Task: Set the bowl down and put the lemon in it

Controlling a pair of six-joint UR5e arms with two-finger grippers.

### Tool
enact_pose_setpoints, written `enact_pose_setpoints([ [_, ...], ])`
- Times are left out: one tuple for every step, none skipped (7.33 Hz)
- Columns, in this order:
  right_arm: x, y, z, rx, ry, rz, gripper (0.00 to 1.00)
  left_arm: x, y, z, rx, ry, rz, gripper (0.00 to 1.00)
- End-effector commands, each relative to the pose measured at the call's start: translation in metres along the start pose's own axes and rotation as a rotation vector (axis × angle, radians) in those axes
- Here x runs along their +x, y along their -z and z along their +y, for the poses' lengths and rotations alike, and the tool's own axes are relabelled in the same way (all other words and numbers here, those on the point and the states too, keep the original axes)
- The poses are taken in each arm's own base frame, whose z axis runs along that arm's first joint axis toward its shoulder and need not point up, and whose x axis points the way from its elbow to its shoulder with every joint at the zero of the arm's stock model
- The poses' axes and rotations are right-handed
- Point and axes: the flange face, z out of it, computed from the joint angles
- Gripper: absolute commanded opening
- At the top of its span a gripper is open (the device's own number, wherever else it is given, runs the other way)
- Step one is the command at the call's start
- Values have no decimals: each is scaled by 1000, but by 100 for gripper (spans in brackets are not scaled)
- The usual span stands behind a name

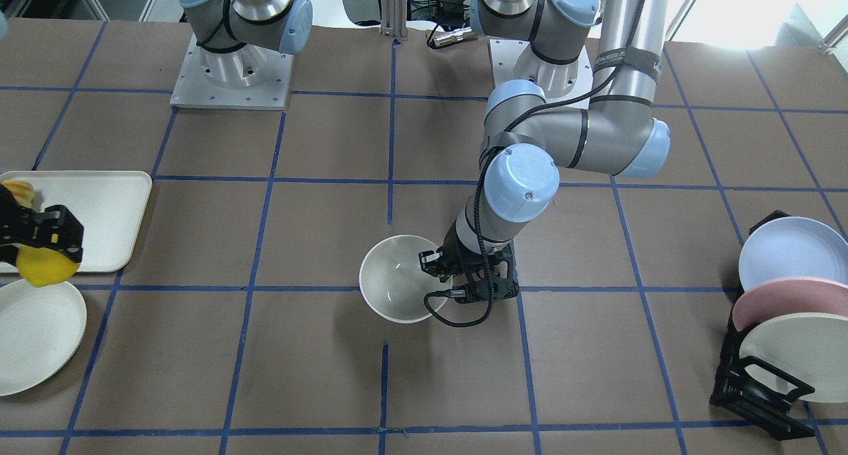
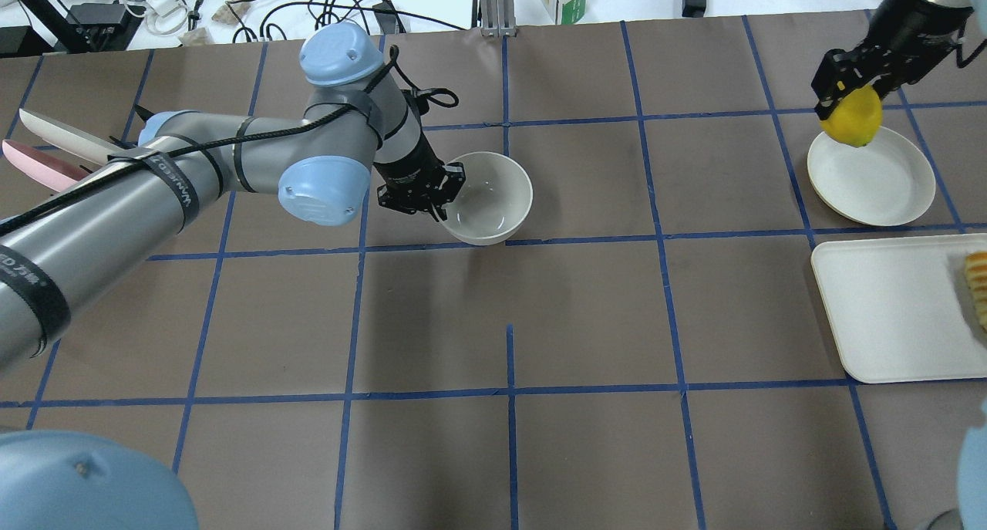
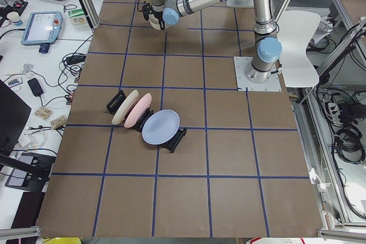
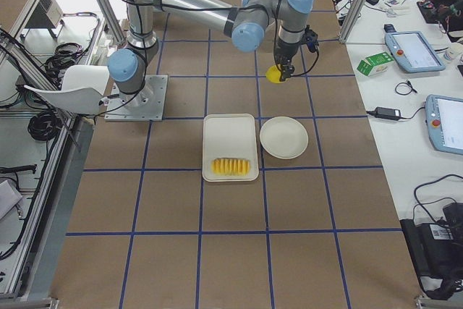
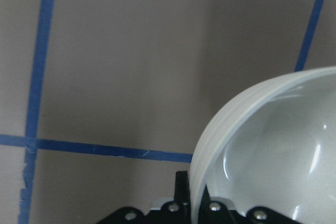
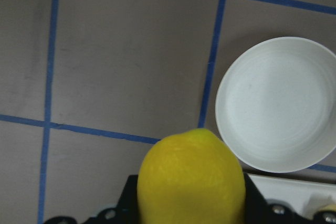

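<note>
The off-white bowl (image 1: 397,279) is held in the air over the table's middle; it also shows in the overhead view (image 2: 490,198) and the left wrist view (image 5: 273,145). My left gripper (image 1: 434,269) (image 2: 443,200) is shut on the bowl's rim, one finger inside and one outside. My right gripper (image 1: 46,243) (image 2: 852,90) is shut on the yellow lemon (image 1: 43,266) (image 2: 852,117) (image 6: 191,177). It holds the lemon in the air above the edge of the flat white plate, far from the bowl.
A shallow white plate (image 2: 871,177) (image 1: 33,336) and a white tray (image 2: 894,306) (image 1: 93,210) with ridged sliced food (image 2: 978,283) lie on my right side. A black rack with three plates (image 1: 782,322) (image 3: 146,124) stands on my left side.
</note>
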Motion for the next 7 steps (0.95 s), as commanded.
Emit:
enact_pose_setpoints([
  [-101, 10, -5, -3, -39, 1, 19, 16, -26, -1, 22, 11, 13, 0],
  [-138, 10, -6, -2, -91, 1, 20, 16, -33, -6, 33, -7, 12, 18],
  [-176, 10, -5, -2, -143, -3, 19, 19, -33, -11, 52, -11, 20, 76],
  [-212, 5, -5, -1, -160, -5, 19, 19, -7, -14, 93, -20, 30, 100],
  [-233, 3, -6, 10, -192, -11, 19, 18, 21, -14, 114, -50, 32, 100],
  [-246, -4, -14, 38, -215, -45, 20, 6, 52, -13, 89, -62, 17, 100],
  [-269, -13, -23, 61, -261, -91, 19, -16, 91, -13, 65, -124, -53, 100],
])
